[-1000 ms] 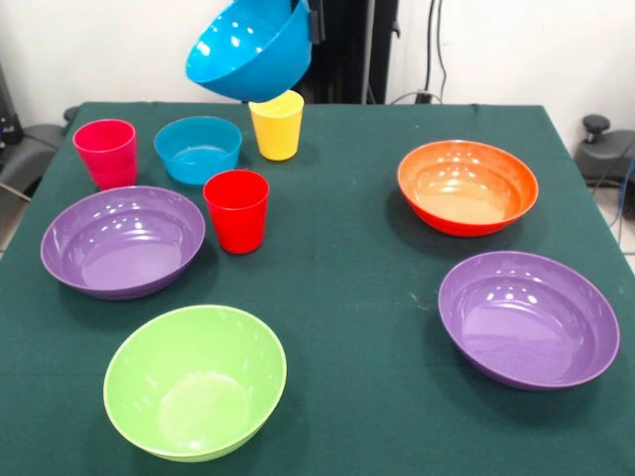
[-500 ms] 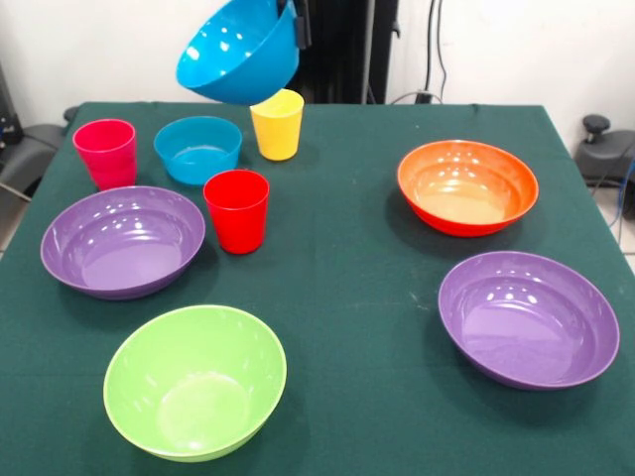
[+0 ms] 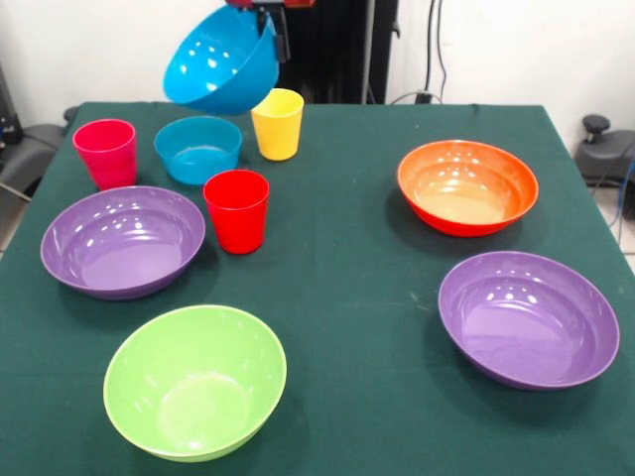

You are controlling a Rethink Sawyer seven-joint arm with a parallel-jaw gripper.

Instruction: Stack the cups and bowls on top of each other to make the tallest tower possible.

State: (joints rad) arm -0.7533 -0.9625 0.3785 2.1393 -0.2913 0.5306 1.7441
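While nothing is stacked yet, the dishes lie spread over a dark green tablecloth, described here from the camera's edge back toward the robot. Farthest from the jaws sits a lime green bowl, with a purple bowl off to one side. Closer in are a second purple bowl, a red cup and an orange bowl. Nearer still, almost beneath the jaws, stand a pink cup, a small blue bowl and a yellow cup. At the far edge the gripper is clamped on the rim of a deep blue bowl, which hangs tilted in the air above the small blue bowl and just beside the yellow cup. To set it down well, the bowl probably needs to be levelled and centred over whichever dish will carry it, clearing the yellow cup on the way, and let go only once it is seated. The cloth looks smooth and flat. Behind the table are a pale wall, black cables and the robot's dark pedestal.
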